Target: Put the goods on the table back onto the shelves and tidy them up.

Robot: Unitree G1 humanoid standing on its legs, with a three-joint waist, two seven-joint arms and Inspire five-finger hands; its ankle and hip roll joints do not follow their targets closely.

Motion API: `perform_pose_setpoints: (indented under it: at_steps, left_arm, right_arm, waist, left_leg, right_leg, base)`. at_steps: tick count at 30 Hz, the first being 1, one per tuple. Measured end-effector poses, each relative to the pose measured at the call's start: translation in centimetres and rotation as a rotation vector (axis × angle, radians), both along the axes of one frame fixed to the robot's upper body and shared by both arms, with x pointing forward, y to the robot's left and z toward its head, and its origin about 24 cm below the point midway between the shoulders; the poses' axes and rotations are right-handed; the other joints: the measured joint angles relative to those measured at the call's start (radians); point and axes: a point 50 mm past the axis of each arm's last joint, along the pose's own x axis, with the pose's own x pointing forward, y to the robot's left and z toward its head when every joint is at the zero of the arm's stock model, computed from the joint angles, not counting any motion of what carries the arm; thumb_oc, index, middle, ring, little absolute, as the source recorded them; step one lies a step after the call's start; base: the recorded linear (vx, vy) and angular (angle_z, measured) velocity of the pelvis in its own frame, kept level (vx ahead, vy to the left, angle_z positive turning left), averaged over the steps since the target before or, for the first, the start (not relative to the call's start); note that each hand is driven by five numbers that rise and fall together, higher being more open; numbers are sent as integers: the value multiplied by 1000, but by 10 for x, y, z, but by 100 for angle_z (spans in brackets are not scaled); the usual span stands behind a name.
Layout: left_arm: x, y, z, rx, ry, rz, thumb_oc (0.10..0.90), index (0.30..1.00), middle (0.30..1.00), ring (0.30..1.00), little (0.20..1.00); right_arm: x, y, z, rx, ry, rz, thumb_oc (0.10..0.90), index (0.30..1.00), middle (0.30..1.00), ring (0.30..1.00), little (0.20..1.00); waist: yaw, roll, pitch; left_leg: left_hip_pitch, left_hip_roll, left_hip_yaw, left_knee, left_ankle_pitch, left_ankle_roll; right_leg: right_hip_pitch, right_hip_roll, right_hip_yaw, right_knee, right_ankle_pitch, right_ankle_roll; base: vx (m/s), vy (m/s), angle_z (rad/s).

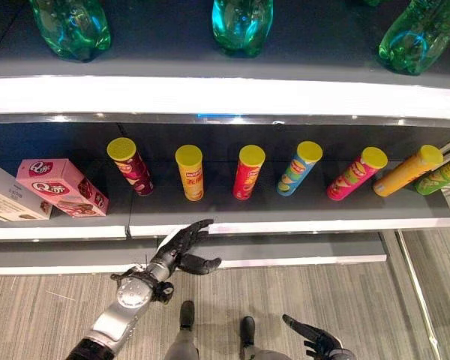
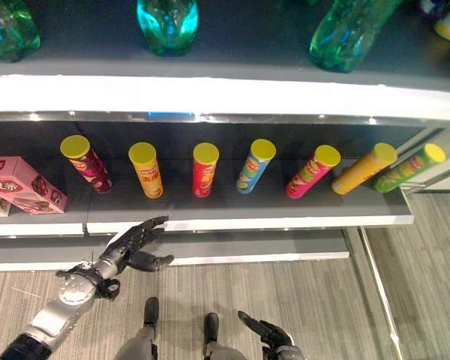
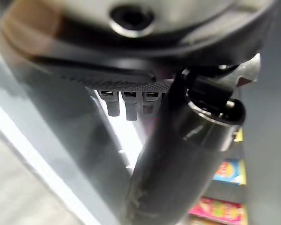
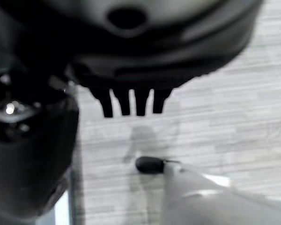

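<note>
The left robot hand (image 1: 181, 244) was extended, fingers straight and holding nothing, at the front edge of the middle shelf (image 1: 285, 225), just below the yellow can (image 1: 190, 172). The chip cans (image 1: 247, 172) stood upright on that shelf. A careless reach was judged likely to topple neighbouring cans. The right robot hand (image 1: 315, 337) hung relaxed, empty, well below the shelf.

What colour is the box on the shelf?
Pink box, clearest in the left eye view.
</note>
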Motion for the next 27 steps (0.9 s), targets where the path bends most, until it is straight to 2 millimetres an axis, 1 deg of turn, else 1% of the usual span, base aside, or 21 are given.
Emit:
perform_pose_setpoints:
  at_steps: [1, 2, 4, 7, 8, 9, 11, 12, 15, 16, 17, 18, 19, 20, 21, 22, 23, 24, 25, 26, 27]
  left_arm:
    - [0, 5, 1, 27, 1, -5, 800, 900, 900, 900, 900]
    - [-3, 15, 1, 86, 12, -9, 800, 900, 900, 900, 900]
    - [-6, 23, 0, 95, 20, 19, 800, 900, 900, 900, 900]
    - [-12, 35, -8, 134, 50, 58, 800, 900, 900, 900, 900]
    - [-12, 37, -15, 144, 71, 69, 800, 900, 900, 900, 900]
    - [-17, 40, -33, 149, 133, 113, 800, 900, 900, 900, 900]
    - [-29, 47, -41, 177, 169, 146, 800, 900, 900, 900, 900]
    - [-42, 54, -50, 193, 213, 171, 800, 900, 900, 900, 900]
    - [-54, 66, -65, 263, 292, 210, 800, 900, 900, 900, 900]
    - [-57, 70, -73, 287, 315, 236, 800, 900, 900, 900, 900]
    - [-51, 72, -83, 298, 338, 290, 800, 900, 900, 900, 900]
    - [-55, 74, -94, 298, 405, 338, 800, 900, 900, 900, 900]
    - [-72, 64, -113, 274, 506, 353, 800, 900, 900, 900, 900]
    - [-72, 57, -122, 273, 529, 349, 800, 900, 900, 900, 900]
    - [-66, 51, -130, 299, 566, 356, 800, 900, 900, 900, 900]
    - [-65, 49, -135, 331, 608, 362, 800, 900, 900, 900, 900]
    - [-60, 48, -132, 347, 588, 348, 800, 900, 900, 900, 900]
    - [-46, 43, -125, 337, 526, 333, 800, 900, 900, 900, 900]
    - [-40, 42, -122, 345, 501, 339, 800, 900, 900, 900, 900]
    - [-42, 46, -124, 360, 504, 365, 800, 900, 900, 900, 900]
    - [-45, 51, -126, 383, 526, 380, 800, 900, 900, 900, 900]
  right_arm:
    - [3, -1, 1, -2, -2, 2, 800, 900, 900, 900, 900]
    - [6, -7, 3, -17, -7, 1, 800, 900, 900, 900, 900]
    - [10, -14, 7, -33, -20, 2, 800, 900, 900, 900, 900]
    - [4, -35, 11, -55, -23, -72, 800, 900, 900, 900, 900]
    - [-1, -42, 12, -77, -8, -71, 800, 900, 900, 900, 900]
    - [3, -53, 16, -121, 6, -62, 800, 900, 900, 900, 900]
    - [3, -57, 18, -154, 21, -62, 800, 900, 900, 900, 900]
    - [1, -61, 20, -141, -28, -87, 800, 900, 900, 900, 900]
    - [-5, -70, 22, -153, -13, -109, 800, 900, 900, 900, 900]
    - [-7, -70, 21, -146, -11, -128, 800, 900, 900, 900, 900]
    - [-5, -70, 22, -144, -32, -140, 800, 900, 900, 900, 900]
    - [-1, -70, 23, -144, -43, -141, 800, 900, 900, 900, 900]
    - [0, -78, 27, -166, -45, -143, 800, 900, 900, 900, 900]
    - [-4, -77, 25, -169, -32, -156, 800, 900, 900, 900, 900]
    - [-2, -73, 24, -162, -34, -172, 800, 900, 900, 900, 900]
    - [5, -70, 25, -143, -49, -179, 800, 900, 900, 900, 900]
    - [8, -61, 22, -121, -55, -164, 800, 900, 900, 900, 900]
    - [-1, -48, 14, -90, -32, -170, 800, 900, 900, 900, 900]
    - [-6, -37, 8, -65, -4, -175, 800, 900, 900, 900, 900]
    - [0, -26, 6, -42, -23, -162, 800, 900, 900, 900, 900]
    - [7, -16, 6, -15, -43, -152, 800, 900, 900, 900, 900]
  waist:
    - [2, 2, 6]
    - [0, 9, 11]
    - [4, 17, 16]
    - [9, 23, 19]
    - [11, 27, 20]
    - [24, 40, 20]
    - [-6, 39, 25]
    - [-14, 43, 28]
    - [-7, 54, 32]
    - [-15, 36, 41]
    - [-16, 15, 54]
    - [-11, 2, 58]
    - [-65, 40, 53]
    - [-95, 52, 52]
    - [-98, 50, 52]
    - [-97, 35, 56]
    - [-119, 14, 64]
    - [-145, -13, 60]
    - [-146, -36, 55]
    - [-132, -43, 55]
    - [-134, -50, 51]
  left_leg:
    - [4, 0, 0, 0, 0, 0]
    - [9, 1, -1, 0, 0, 0]
    - [11, 1, -5, 0, 1, -2]
    - [11, 1, -17, 0, 8, -11]
    - [12, 1, -22, 0, 9, -13]
    - [15, 0, -28, 0, 11, -13]
    - [14, 2, -29, 0, 12, -14]
    - [18, 3, -32, 0, 12, -14]
    - [24, 4, -28, 2, 13, -14]
    - [-2, -20, -71, 44, 3, -24]
    - [-28, -62, -189, 125, -16, -25]
    - [-27, -81, -213, 148, -46, -12]
    - [18, -43, -220, 117, -88, -34]
    - [28, -42, -211, 103, -119, -9]
    - [33, -57, -200, 100, -122, -3]
    - [37, -63, -177, 95, -126, 11]
    - [34, -79, -156, 95, -127, 15]
    - [33, -115, -127, 88, -123, 36]
    - [34, -131, -98, 102, -131, 57]
    - [33, -120, -59, 119, -144, 82]
    - [51, -119, -1, 104, -146, 90]
  right_leg:
    - [3, 0, 0, 0, 0, 0]
    - [10, 1, 0, 0, -1, 1]
    - [13, 2, -3, 0, -2, 2]
    - [20, 3, -17, 0, -3, 3]
    - [24, 4, -24, 1, -4, 5]
    - [31, 4, -29, 1, -5, 6]
    - [28, 6, -27, 0, -5, 6]
    - [23, 6, -23, 2, -11, -3]
    - [13, 8, 2, 15, -13, -15]
    - [-24, -5, 28, 47, -11, -59]
    - [-47, -40, 56, 78, -19, -73]
    - [-48, -59, 71, 82, -7, -54]
    - [-38, -41, 96, 65, -3, -37]
    - [-44, -37, 118, 62, 6, -28]
    - [-52, -54, 145, 61, 15, -13]
    - [-69, -65, 170, 60, 22, -2]
    - [-73, -81, 189, 43, 37, 14]
    - [-84, -101, 226, 26, 61, 25]
    - [-103, -109, 259, 24, 86, 38]
    - [-120, -107, 301, 24, 124, 69]
    - [-140, -110, 304, 19, 160, 120]
  base:
    - [-36, -59, 2]
    - [-50, -62, 1]
    - [-75, -82, 5]
    - [-104, -43, 13]
    - [-86, -15, 14]
    - [-66, -11, 9]
    - [-69, 27, 2]
    - [-70, 35, -5]
    - [-181, 86, -17]
    - [-23, 131, -25]
    - [36, 151, -45]
    - [23, 300, -73]
    - [21, 301, -62]
    - [3, 313, -57]
    - [0, 82, -61]
    - [-1, 170, -80]
    - [-88, 370, -72]
    - [-88, 369, -66]
    - [-123, 380, -105]
    - [-122, 211, -159]
    - [-159, 249, -149]
